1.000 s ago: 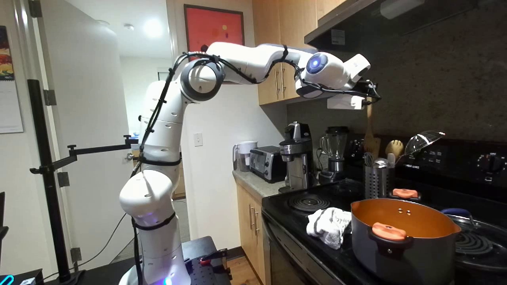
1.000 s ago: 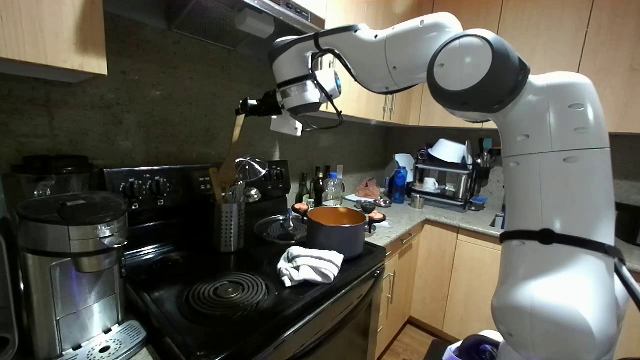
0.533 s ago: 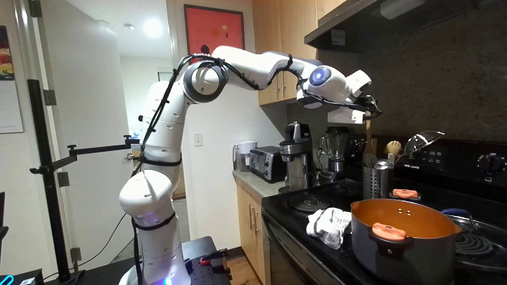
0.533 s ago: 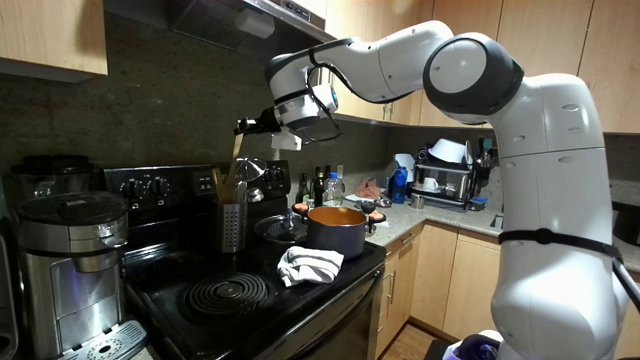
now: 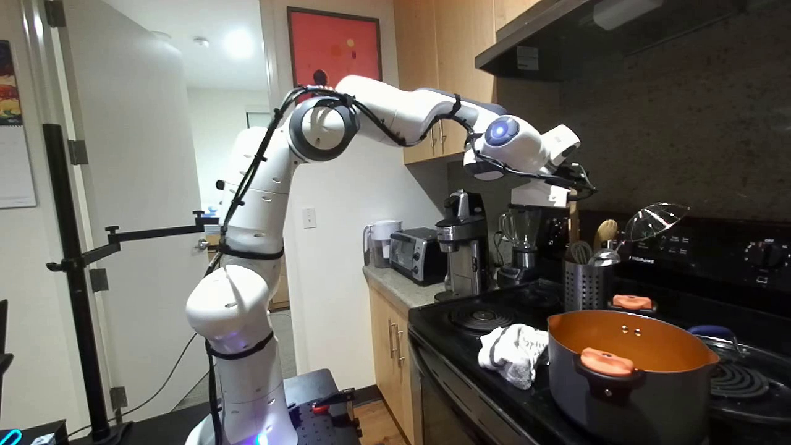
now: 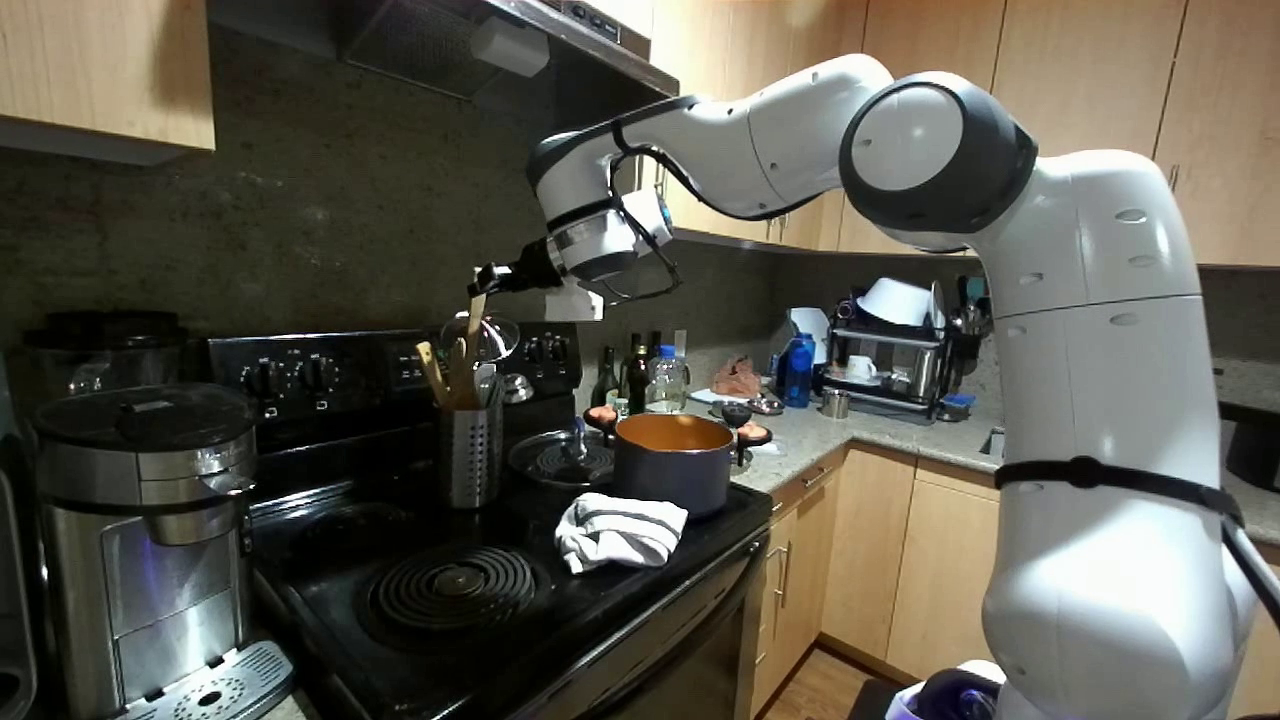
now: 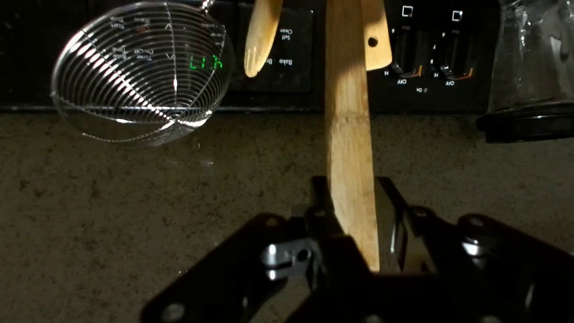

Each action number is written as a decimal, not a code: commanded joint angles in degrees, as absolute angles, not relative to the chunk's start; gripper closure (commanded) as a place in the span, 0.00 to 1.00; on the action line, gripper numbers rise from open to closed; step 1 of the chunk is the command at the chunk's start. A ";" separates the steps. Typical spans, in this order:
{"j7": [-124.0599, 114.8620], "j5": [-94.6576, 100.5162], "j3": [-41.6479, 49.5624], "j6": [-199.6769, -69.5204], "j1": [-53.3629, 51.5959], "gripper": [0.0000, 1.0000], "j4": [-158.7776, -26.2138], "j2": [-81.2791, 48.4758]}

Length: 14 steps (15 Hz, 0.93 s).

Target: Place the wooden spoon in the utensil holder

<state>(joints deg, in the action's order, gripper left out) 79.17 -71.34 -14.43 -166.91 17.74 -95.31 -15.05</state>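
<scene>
The wooden spoon's pale handle [image 7: 350, 148] runs between the fingers of my gripper [image 7: 351, 180] in the wrist view, and they are shut on its top end. In both exterior views my gripper [image 6: 480, 284] is above the utensil holder, and the spoon [image 5: 573, 225] hangs nearly upright from it. The utensil holder [image 6: 472, 460] is a grey perforated metal cylinder on the back of the stove; it also shows in an exterior view [image 5: 584, 285]. The spoon's lower end goes down at the holder's mouth among other utensils and is hidden there.
A wire strainer [image 7: 148, 72] and wooden utensils [image 7: 264, 36] stick out of the holder close to the spoon. A big pot [image 5: 630, 383] with an orange inside and a striped towel [image 6: 620, 530] are on the stove. A range hood [image 5: 575, 43] hangs above.
My gripper has moved down with the spoon, whose lower end has sunk into the cluster at the holder's mouth. The holder has shifted slightly, and the strainer and other utensils have moved a little.
</scene>
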 commanded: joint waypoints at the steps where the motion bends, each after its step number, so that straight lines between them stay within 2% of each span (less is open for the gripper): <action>1: 81.11 -72.13 -14.55 -165.93 18.32 0.93 -97.46 -14.80; 6: 79.77 -71.09 -13.83 -166.16 18.07 0.93 -99.65 -16.36; 7: 79.43 -70.93 -13.70 -166.33 17.99 0.46 -99.74 -16.54; 8: 79.39 -70.85 -13.66 -166.09 18.01 0.45 -99.83 -16.61; 14: 79.32 -72.05 -14.02 -165.21 18.51 0.01 -99.95 -13.92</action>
<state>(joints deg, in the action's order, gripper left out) 79.50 -71.11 -13.78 -166.91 17.85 -98.69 -17.34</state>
